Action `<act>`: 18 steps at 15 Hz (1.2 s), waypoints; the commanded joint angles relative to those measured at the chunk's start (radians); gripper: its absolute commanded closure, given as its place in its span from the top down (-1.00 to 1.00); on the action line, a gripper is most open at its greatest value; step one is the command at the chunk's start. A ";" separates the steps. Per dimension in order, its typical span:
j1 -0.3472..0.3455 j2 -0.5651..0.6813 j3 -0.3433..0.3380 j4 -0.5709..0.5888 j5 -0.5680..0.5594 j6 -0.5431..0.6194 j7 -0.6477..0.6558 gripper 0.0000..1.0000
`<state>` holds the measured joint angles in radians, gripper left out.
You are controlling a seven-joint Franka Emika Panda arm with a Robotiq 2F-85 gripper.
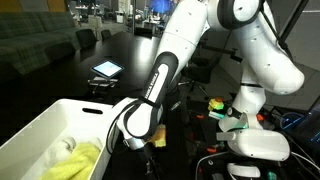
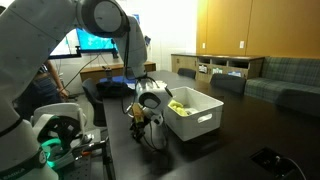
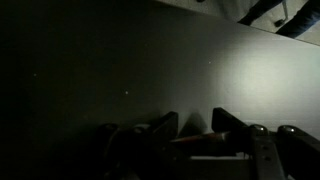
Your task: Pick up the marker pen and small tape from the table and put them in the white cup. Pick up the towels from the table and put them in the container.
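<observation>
My gripper (image 2: pixel 140 120) hangs low over the dark table beside the white container (image 2: pixel 205 122). It also shows in an exterior view (image 1: pixel 140 142). In the dim wrist view the two fingers (image 3: pixel 195 120) stand about half open, and a thin reddish rod, apparently the marker pen (image 3: pixel 196 136), lies between them, not yet held. A yellow towel (image 1: pixel 76 160) lies inside the container (image 1: pixel 45 128) and shows there in both exterior views (image 2: pixel 181 105). The small tape and the white cup are not visible.
The room is lit. A lit tablet (image 1: pixel 105 69) lies on the far part of the table. The robot base and cables (image 1: pixel 250 140) stand close to the gripper. Chairs (image 2: pixel 228 84) and a sofa (image 2: pixel 285 72) stand beyond the table.
</observation>
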<state>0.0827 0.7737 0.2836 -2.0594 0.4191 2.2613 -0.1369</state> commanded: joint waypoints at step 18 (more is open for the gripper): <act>-0.013 -0.193 0.089 -0.340 0.319 0.596 0.174 -1.00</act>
<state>0.0890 0.6694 0.3256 -2.2686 0.6526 2.7230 0.0251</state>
